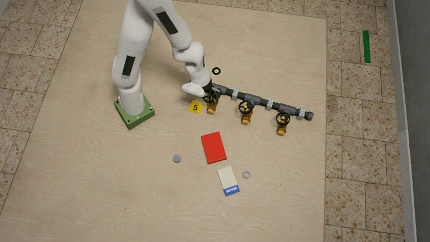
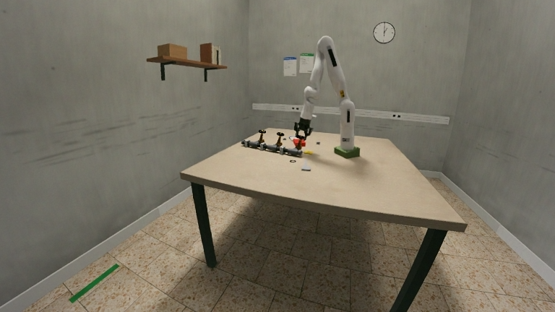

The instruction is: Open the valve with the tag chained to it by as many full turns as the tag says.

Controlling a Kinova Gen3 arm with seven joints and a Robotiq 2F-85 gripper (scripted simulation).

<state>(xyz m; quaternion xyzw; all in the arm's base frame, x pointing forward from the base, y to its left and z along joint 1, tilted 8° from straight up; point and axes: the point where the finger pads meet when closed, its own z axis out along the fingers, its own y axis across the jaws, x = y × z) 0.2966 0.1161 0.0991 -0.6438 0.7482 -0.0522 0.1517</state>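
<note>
A grey pipe [image 1: 260,101] [image 2: 269,147] lies on the table and carries three brass valves with black handwheels. A yellow tag [image 1: 195,106] [image 2: 308,152] marked 5 lies beside the left valve [image 1: 211,106]. My gripper [image 1: 209,94] [image 2: 303,134] points down onto that valve's handwheel, fingers partly apart and straddling it. The arm's wrist hides most of the wheel, and I see no firm grip. The middle valve [image 1: 247,107] [image 2: 280,133] and the right valve [image 1: 286,115] [image 2: 261,131] stand free of the gripper.
A red block [image 1: 213,147], a white and blue card [image 1: 228,180], a grey disc [image 1: 176,158] and a grey nut [image 1: 245,171] lie in front of the pipe. A black ring [image 1: 216,70] lies behind it. The arm's green base [image 1: 134,112] stands to the left.
</note>
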